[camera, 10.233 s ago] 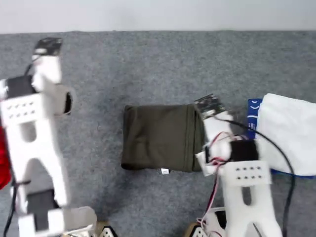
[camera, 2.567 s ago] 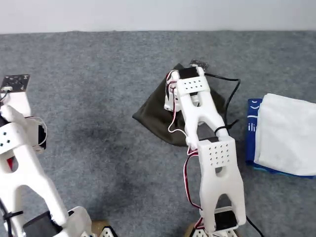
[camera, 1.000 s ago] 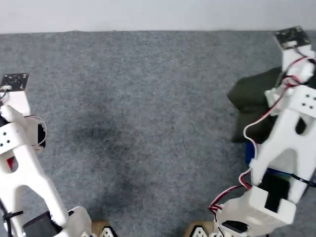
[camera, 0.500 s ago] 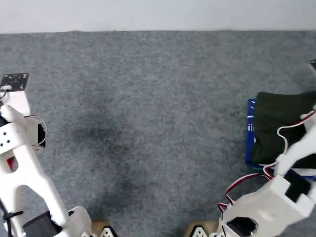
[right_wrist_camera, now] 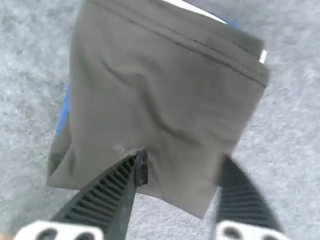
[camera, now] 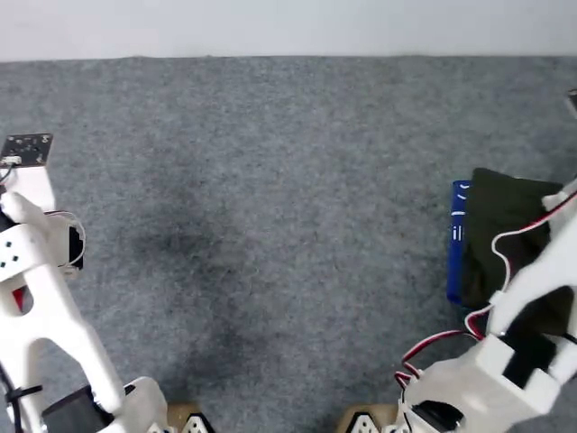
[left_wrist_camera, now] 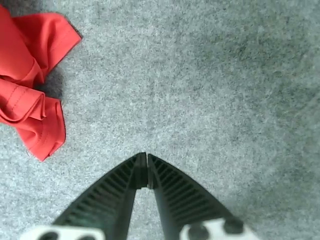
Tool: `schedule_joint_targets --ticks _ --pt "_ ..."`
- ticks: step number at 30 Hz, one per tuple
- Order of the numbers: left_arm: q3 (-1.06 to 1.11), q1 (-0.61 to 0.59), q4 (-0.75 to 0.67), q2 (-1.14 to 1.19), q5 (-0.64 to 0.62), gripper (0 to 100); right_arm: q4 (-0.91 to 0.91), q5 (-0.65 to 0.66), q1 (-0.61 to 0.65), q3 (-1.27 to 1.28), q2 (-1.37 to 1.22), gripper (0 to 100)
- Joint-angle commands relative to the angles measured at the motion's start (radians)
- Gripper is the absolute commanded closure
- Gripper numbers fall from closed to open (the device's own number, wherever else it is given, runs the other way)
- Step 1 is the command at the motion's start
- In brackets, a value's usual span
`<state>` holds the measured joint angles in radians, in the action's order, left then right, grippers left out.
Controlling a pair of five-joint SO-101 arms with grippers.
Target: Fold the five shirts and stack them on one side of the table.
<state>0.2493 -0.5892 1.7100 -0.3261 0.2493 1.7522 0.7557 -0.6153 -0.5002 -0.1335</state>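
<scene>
A folded olive shirt (camera: 502, 225) lies on top of the stack at the table's right edge. A blue shirt (camera: 456, 242) shows as a strip beneath it. In the right wrist view my right gripper (right_wrist_camera: 182, 172) is open, its fingers (right_wrist_camera: 134, 169) straddling the near edge of the olive shirt (right_wrist_camera: 160, 90), with the blue shirt (right_wrist_camera: 62, 114) and a sliver of white shirt (right_wrist_camera: 196, 6) peeking out below. A crumpled red shirt (left_wrist_camera: 25, 80) lies on the grey table off to one side of my left gripper (left_wrist_camera: 146, 167), which is shut on nothing well above the table.
The grey felt table (camera: 270, 198) stretches bare between the two arms. The white left arm (camera: 41, 271) stands at the left edge, and the right arm (camera: 527, 307) leans over the stack at the right edge. A pale wall runs along the far side.
The right arm carried the olive shirt from mid-table to the right and laid it on the stack, covering the white shirt. The left arm has kept still over the last seconds.
</scene>
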Motion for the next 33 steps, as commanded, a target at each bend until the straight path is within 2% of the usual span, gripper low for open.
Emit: schedule_joint_targets --ticks 1,7,11,17,22,29,33 --pt "-0.007 -0.002 -0.009 -0.029 0.008 99 0.039 -0.011 0.016 -0.018 -0.039 93.9" --pt "-0.005 -0.002 -0.012 -0.029 0.008 99 -0.015 -0.014 0.099 -0.020 -0.188 99.1" --pt "-0.005 -0.002 -0.012 -0.029 0.008 99 -0.142 -0.017 0.148 -0.025 -0.306 98.9" --pt "-0.005 -0.002 -0.009 -0.029 0.008 99 -0.380 -0.164 0.140 -0.026 -0.386 98.9" --pt "-0.005 -0.002 -0.009 -0.029 0.008 99 -0.363 -0.184 0.159 -0.026 -0.343 98.9" --pt "-0.005 -0.002 -0.009 -0.029 0.008 99 -0.199 -0.184 0.193 -0.020 -0.203 98.9" --pt "-0.005 -0.002 -0.009 -0.029 0.008 99 -0.225 -0.183 0.232 -0.020 -0.262 98.9"
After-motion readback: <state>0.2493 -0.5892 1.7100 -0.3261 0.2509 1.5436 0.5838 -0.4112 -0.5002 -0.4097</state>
